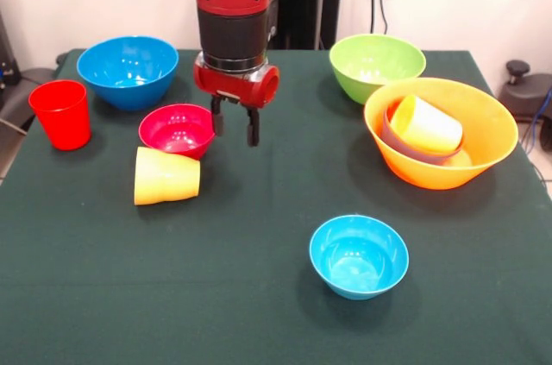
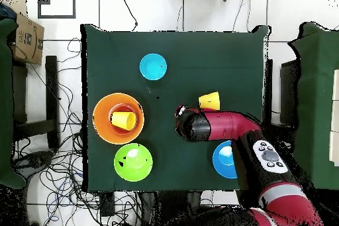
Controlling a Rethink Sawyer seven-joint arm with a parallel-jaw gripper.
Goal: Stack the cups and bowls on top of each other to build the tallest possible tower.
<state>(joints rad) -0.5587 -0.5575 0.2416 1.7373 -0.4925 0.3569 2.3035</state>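
Front view: the red and black arm comes down at upper centre, and its gripper (image 1: 234, 126) hangs with the two dark fingers a little apart and nothing between them, just right of the small glossy crimson plastic bowl (image 1: 177, 129). Below that bowl a yellow-orange tapered plastic cup (image 1: 166, 176) lies on its side, touching or nearly touching the bowl's rim. At the left edge a red plastic tumbler (image 1: 60, 113) stands upright, with the medium blue plastic bowl (image 1: 128, 71) above it. At upper right sits the lime green plastic bowl (image 1: 377, 66); just below it the large yellow-orange plastic bowl (image 1: 440, 132) holds a smaller reddish-pink bowl and a tilted yellow cup (image 1: 426, 124), the only nesting so far. A small light-blue plastic bowl (image 1: 359, 255) stands alone at lower centre on the dark green tablecloth (image 1: 259, 313).

Overhead view: the arm covers the crimson bowl and most of the medium blue one at lower right; the tipped cup shows just above the wrist. The large bowl with its cup sits at centre left, the green bowl below it, the light-blue bowl above.

The crimson bowl looks the likeliest next pick. One finger should go inside its rim and one outside, on the side away from the lying cup, lifting straight up so the cup does not roll.
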